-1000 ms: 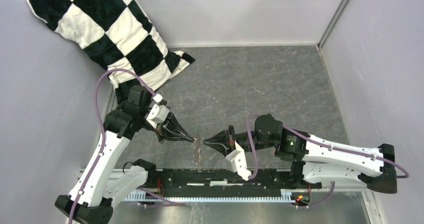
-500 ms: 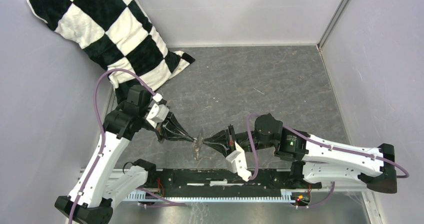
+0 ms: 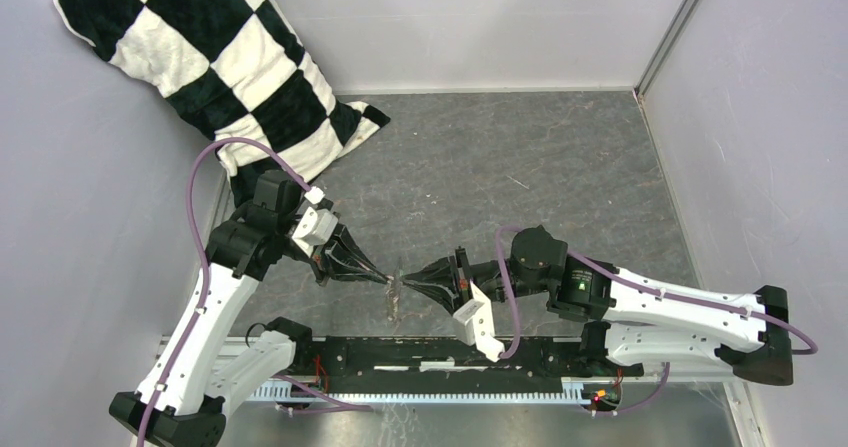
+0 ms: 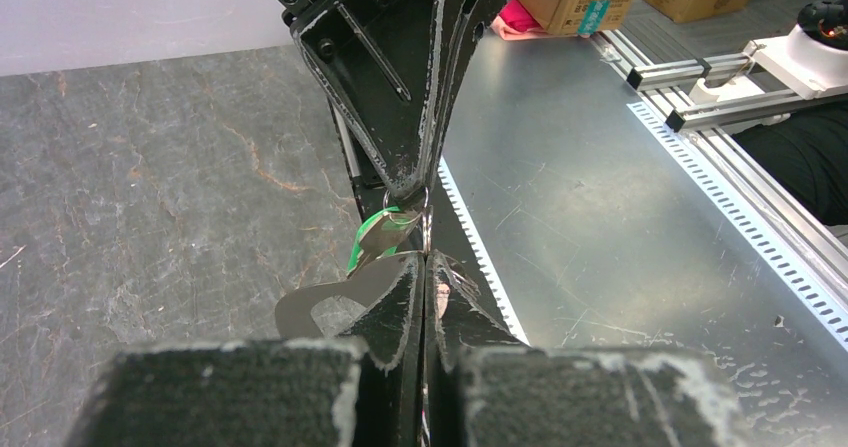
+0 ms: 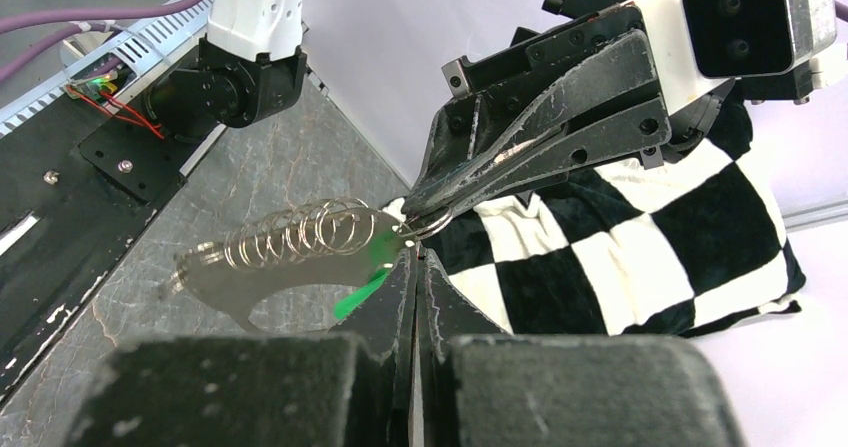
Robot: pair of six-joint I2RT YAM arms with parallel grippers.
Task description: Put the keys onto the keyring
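Left gripper (image 3: 388, 280): closed, pinched on the keyring (image 5: 270, 267) end.
Right gripper (image 3: 410, 284): closed, tip set against it.
Keys (image 5: 358, 295): green, hung beside both tips, above the bench (image 3: 540, 167).

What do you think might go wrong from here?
Both the left gripper and the right gripper pinch with only their very tips, so the dark key with the green tag or the silvery metal keyring strung with small rings may slip and drop. The tips nearly touch, so slight misalignment could make them collide.
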